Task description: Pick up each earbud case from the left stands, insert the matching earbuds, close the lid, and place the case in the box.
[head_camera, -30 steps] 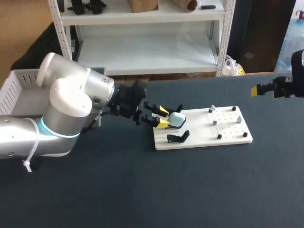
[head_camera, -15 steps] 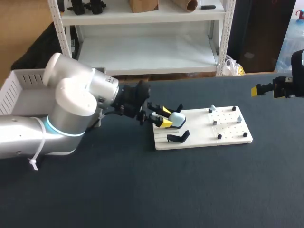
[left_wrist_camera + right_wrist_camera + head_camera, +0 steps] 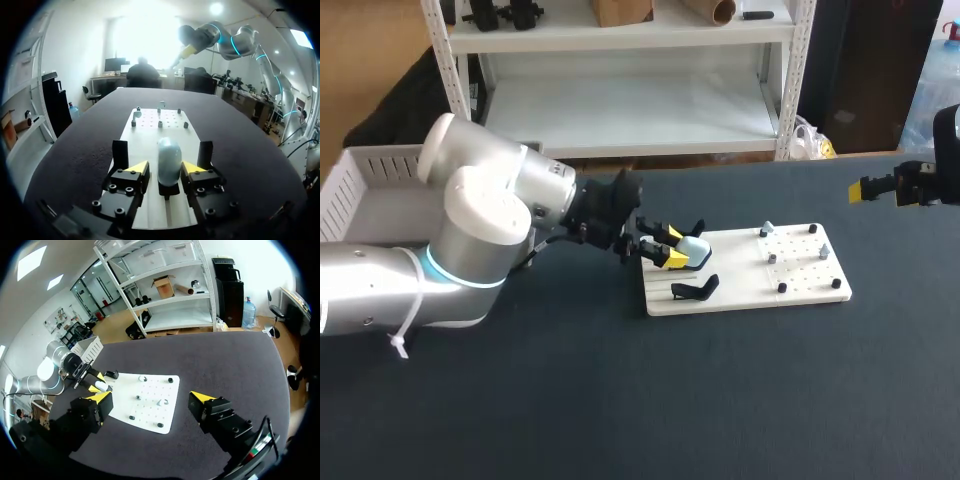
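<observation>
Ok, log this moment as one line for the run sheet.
phase: pre-grasp | left gripper: open, astride earbud case on stand | right gripper: open, empty, off past the board

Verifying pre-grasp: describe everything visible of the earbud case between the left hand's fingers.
The earbud case is a pale blue, smooth, rounded pebble, plastic by its sheen, with the lid apparently shut. It stands upright on a black stand at the end of the white board nearest the left hand. That hand brackets it, open: a yellow fingertip sits on either side with a gap showing, so only the stand touches it.
</observation>
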Robot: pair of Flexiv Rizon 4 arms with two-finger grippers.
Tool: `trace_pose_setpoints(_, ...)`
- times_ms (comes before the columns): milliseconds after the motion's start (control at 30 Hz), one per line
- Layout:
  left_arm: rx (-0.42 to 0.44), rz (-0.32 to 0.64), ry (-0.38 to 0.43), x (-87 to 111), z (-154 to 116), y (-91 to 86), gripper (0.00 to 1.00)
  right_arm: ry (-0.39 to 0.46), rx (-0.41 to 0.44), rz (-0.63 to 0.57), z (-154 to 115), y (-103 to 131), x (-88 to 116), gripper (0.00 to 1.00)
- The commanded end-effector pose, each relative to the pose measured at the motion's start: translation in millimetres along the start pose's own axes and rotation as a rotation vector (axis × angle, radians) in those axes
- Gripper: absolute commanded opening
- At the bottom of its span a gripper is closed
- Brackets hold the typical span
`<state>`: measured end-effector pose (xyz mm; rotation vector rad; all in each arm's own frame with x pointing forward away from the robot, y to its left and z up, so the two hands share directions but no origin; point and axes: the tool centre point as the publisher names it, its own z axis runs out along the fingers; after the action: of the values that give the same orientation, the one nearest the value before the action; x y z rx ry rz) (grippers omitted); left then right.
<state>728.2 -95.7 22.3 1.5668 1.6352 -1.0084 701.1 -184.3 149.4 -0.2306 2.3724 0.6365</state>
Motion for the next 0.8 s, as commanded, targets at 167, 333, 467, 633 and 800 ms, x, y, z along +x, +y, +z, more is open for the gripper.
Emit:
trace_pose_setpoints(167,-0.009,-0.011,-0.01,0.6,2.9,1.5,0.38,0.001,-0.001,-0.001,0.1,-0.3,0.0,1.0)
trace_pose_setpoints(333,-0.011,-0.014,-0.014,0.8,3.0,1.5,0.38,0.001,-0.001,-0.001,0.1,-0.3,0.0,1.0)
trace_pose_setpoints(467,-0.013,-0.016,-0.021,1.3,2.6,1.8,0.39,0.001,-0.001,-0.001,0.1,-0.3,0.0,1.0)
trace_pose_setpoints(633,-0.016,-0.02,-0.032,2.5,1.6,1.5,0.41,0.001,-0.001,-0.001,0.1,-0.3,0.0,1.0)
trace_pose_setpoints(800,-0.021,-0.022,-0.043,3.4,0.5,-0.5,0.42,0.001,-0.001,-0.001,0.1,-0.3,0.0,1.0)
